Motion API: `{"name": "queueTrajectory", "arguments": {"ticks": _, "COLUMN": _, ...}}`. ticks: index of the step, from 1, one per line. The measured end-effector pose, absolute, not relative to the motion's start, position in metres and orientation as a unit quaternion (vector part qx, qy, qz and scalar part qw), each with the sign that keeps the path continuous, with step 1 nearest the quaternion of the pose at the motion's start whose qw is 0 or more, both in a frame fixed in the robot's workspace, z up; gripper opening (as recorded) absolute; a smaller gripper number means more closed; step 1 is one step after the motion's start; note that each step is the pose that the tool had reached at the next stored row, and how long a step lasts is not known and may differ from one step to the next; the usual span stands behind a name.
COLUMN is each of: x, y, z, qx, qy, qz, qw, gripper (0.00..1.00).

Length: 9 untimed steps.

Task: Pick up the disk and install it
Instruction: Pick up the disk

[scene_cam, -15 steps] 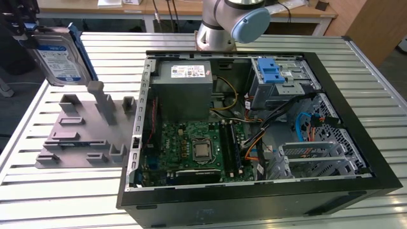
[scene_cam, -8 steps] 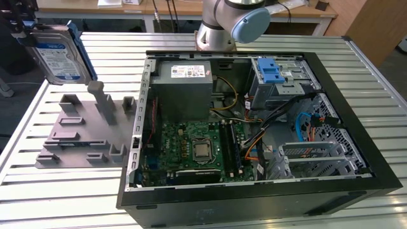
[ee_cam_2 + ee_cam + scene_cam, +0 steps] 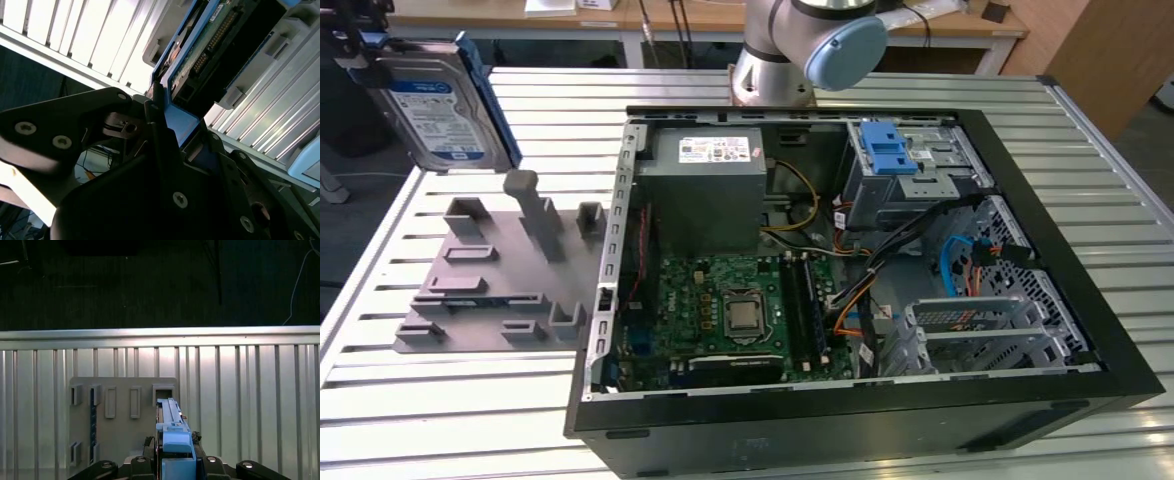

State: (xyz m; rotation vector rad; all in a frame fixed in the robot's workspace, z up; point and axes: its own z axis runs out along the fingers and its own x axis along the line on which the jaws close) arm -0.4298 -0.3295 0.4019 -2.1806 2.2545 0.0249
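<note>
Slatted metal tabletop (image 3: 454, 400) carries a grey fixture (image 3: 480, 290) and an open case (image 3: 1067, 400). The disk (image 3: 438, 100) is held up over the fixture by the tool (image 3: 176, 464), which is clenched on the blue bracket at one end. The drive's length reaches away from the tool toward the fixture beneath. The case lies well off to one side of the tool, its cage (image 3: 897, 160) ringed by loose cables (image 3: 947, 260). The weak point looks to be that grip on thin plastic at one end. The bracket may flex or the disk pivot, so it could meet the cage crooked and jam, or snag a cable.
</note>
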Motion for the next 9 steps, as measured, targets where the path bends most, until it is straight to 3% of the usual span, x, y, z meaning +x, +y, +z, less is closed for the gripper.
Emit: {"name": "queueTrajectory", "arguments": {"ticks": 9, "x": -0.430, "y": -0.330, "z": 0.421, "qx": -0.695, "qy": 0.719, "qz": 0.008, "qw": 0.003, "gripper": 0.36}}
